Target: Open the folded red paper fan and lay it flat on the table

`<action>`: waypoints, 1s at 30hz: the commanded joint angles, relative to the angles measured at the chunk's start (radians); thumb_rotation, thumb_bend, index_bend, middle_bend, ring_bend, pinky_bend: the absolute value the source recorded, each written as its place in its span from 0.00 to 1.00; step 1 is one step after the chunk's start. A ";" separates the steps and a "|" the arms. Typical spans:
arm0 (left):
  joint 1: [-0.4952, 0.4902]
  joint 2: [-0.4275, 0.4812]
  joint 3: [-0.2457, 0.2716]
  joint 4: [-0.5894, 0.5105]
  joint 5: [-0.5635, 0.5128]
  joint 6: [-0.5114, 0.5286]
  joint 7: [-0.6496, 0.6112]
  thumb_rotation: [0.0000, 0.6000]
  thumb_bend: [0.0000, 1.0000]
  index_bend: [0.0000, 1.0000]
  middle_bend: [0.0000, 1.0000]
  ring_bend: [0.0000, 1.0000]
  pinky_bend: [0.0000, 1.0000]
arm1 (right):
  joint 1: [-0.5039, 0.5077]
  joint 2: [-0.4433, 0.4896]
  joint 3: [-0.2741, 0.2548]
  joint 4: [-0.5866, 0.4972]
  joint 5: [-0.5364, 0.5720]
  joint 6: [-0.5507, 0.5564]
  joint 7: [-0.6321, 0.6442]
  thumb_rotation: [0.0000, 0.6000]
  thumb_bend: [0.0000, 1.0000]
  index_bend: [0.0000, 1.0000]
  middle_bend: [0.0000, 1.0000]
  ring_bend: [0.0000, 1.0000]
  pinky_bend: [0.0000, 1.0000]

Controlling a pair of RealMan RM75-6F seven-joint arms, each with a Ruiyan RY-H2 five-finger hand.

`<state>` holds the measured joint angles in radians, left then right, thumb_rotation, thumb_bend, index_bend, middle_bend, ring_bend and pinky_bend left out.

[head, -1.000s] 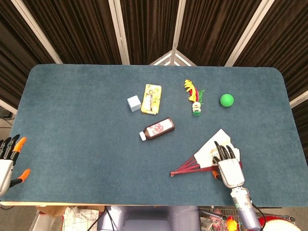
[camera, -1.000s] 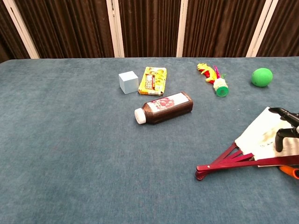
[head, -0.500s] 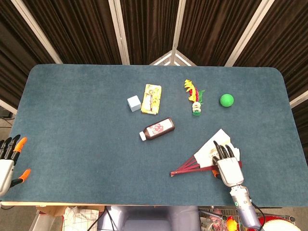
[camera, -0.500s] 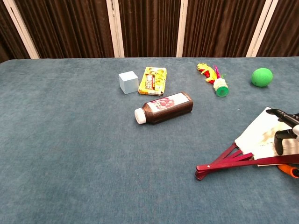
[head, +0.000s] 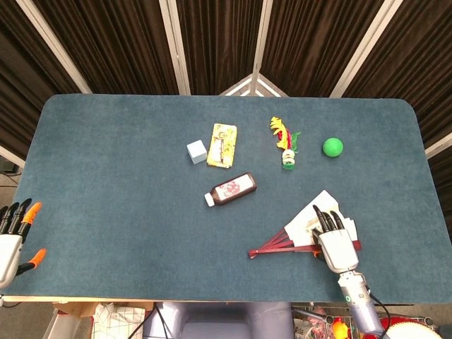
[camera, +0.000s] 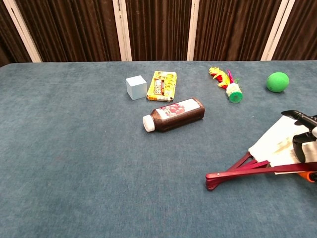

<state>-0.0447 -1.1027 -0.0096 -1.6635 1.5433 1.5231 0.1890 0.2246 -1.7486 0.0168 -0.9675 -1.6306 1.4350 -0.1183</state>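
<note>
Head view: the right hand (head: 335,244) lies palm-down on the fan (head: 305,229), its dark fingers (head: 326,222) stretched forward and pressing the pale paper leaf. Chest view shows the same fingers (camera: 300,142) curled down onto the leaf at the frame's right edge; whether they grip the paper or only press on it cannot be told. The fan is partly spread, its red ribs (camera: 237,168) meeting at a pivot that points left, the leaf fanning out under the hand, near the table's (head: 113,183) front right edge. Beyond it, well apart, lie a brown bottle (head: 231,188), a yellow packet (head: 222,145) with a small cube (head: 197,151) just beside it, a feathered shuttlecock (head: 284,143) and a green ball (head: 332,147). The left hand (head: 13,236) hangs off the table's left front corner, fingers spread, holding nothing.
</note>
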 commanded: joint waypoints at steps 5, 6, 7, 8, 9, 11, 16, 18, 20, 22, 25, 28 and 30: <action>0.001 0.002 0.002 -0.004 0.001 0.000 -0.002 1.00 0.33 0.03 0.00 0.00 0.00 | 0.005 0.013 0.004 -0.011 -0.004 0.013 0.005 1.00 0.33 0.69 0.10 0.20 0.17; 0.001 0.003 0.002 -0.004 0.000 -0.001 -0.002 1.00 0.33 0.03 0.00 0.00 0.00 | 0.008 0.019 0.008 -0.017 -0.007 0.021 0.005 1.00 0.33 0.69 0.10 0.20 0.17; 0.001 0.003 0.002 -0.004 -0.001 -0.001 -0.002 1.00 0.33 0.03 0.00 0.00 0.00 | 0.010 0.023 0.011 -0.021 -0.009 0.027 0.004 1.00 0.33 0.69 0.10 0.20 0.17; 0.000 0.003 0.002 -0.004 -0.001 -0.002 -0.002 1.00 0.33 0.03 0.00 0.00 0.00 | 0.013 0.032 0.015 -0.032 -0.013 0.035 0.005 1.00 0.33 0.69 0.10 0.20 0.17; 0.000 0.003 0.002 -0.005 -0.001 -0.003 -0.002 1.00 0.33 0.03 0.00 0.00 0.00 | 0.015 0.037 0.018 -0.038 -0.014 0.040 0.005 1.00 0.34 0.69 0.10 0.20 0.17; 0.000 0.004 0.003 -0.005 0.000 -0.003 -0.004 1.00 0.33 0.03 0.00 0.00 0.00 | 0.021 0.054 0.028 -0.062 -0.018 0.053 0.006 1.00 0.34 0.69 0.10 0.20 0.17; 0.001 0.007 0.004 -0.006 0.002 -0.001 -0.009 1.00 0.33 0.03 0.00 0.00 0.00 | 0.045 0.118 0.047 -0.157 -0.037 0.068 -0.004 1.00 0.34 0.69 0.10 0.20 0.17; 0.001 0.007 0.004 -0.006 0.004 -0.001 -0.012 1.00 0.33 0.03 0.00 0.00 0.00 | 0.057 0.147 0.053 -0.197 -0.045 0.066 -0.013 1.00 0.34 0.69 0.10 0.20 0.17; 0.001 0.008 0.005 -0.006 0.005 -0.001 -0.014 1.00 0.33 0.03 0.00 0.00 0.00 | 0.069 0.175 0.059 -0.237 -0.053 0.061 -0.026 1.00 0.34 0.70 0.10 0.20 0.17; 0.001 0.009 0.006 -0.007 0.007 -0.002 -0.016 1.00 0.33 0.03 0.00 0.00 0.00 | 0.081 0.200 0.066 -0.280 -0.058 0.055 -0.034 1.00 0.34 0.70 0.10 0.20 0.17; 0.000 0.011 0.009 -0.008 0.012 -0.003 -0.021 1.00 0.33 0.03 0.00 0.00 0.00 | 0.097 0.238 0.076 -0.346 -0.060 0.040 -0.039 1.00 0.34 0.70 0.10 0.20 0.17; 0.000 0.012 0.009 -0.006 0.017 0.001 -0.025 1.00 0.33 0.03 0.00 0.00 0.00 | 0.119 0.277 0.087 -0.411 -0.059 0.012 -0.033 1.00 0.34 0.70 0.10 0.20 0.17; 0.001 0.013 0.009 -0.005 0.016 0.002 -0.028 1.00 0.33 0.03 0.00 0.00 0.00 | 0.136 0.304 0.096 -0.449 -0.061 -0.004 -0.031 1.00 0.34 0.70 0.10 0.20 0.17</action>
<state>-0.0438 -1.0901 -0.0005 -1.6690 1.5599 1.5250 0.1611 0.3380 -1.4775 0.0992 -1.3779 -1.6884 1.4535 -0.1509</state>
